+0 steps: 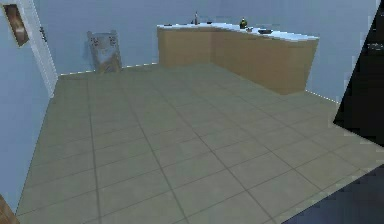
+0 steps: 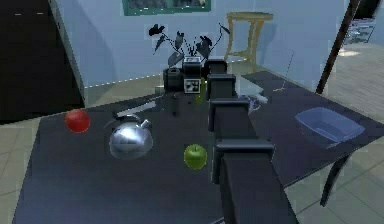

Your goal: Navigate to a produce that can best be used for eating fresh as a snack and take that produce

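Where the forward view looks, floor: grey-green tiled floor [image 1: 180, 150] running to pale blue walls.
Far desk: L-shaped wooden desk with a white top [image 1: 250, 55] in the far corner; the small dark items on it are too small to tell.
Near desk: glossy black desk [image 2: 70, 170] in the arm side view, carrying the things below.
Arm: dark square bar [image 2: 245, 160] rising from the bottom edge, right of the middle, over the black desk.
Plant: dark-leaved potted plant [image 2: 185, 45] at the desk's far side.
Tray: clear bluish shallow tray [image 2: 328, 125] near the desk's right end, well apart from the arm.
Kettle: shiny round metal kettle [image 2: 130, 140] left of the arm.
Green apple: round green apple [image 2: 195, 156] on the black desk, just beside the arm bar on its left, near the kettle.
Red fruit: round red fruit [image 2: 77, 121] left of the kettle, apart from it.
Pincer: dark pincer [image 2: 173, 103] at the arm's far end, left of two white squares. I cannot tell how wide it stands. With desk items at and behind it, I cannot tell whether it holds anything.
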Robot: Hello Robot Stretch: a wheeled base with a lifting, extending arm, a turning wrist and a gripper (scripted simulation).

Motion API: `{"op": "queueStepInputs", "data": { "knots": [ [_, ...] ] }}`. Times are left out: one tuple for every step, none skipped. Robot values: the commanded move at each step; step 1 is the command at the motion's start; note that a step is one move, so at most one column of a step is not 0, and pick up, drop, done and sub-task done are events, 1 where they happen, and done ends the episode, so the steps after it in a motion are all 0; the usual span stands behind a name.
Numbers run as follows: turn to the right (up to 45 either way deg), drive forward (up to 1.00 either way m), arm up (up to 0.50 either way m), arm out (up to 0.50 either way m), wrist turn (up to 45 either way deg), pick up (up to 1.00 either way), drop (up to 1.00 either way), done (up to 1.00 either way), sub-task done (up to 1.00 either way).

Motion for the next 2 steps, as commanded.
{"op": "queueStepInputs", "data": {
  "knots": [
    [0.0, 0.00, 0.00, 0.00, 45.0, 0.00, 0.00, 0.00, 0.00],
    [0.0, 0.00, 0.00, 0.00, 12.0, 0.00, 0.00, 0.00, 0.00]
  ]
}}
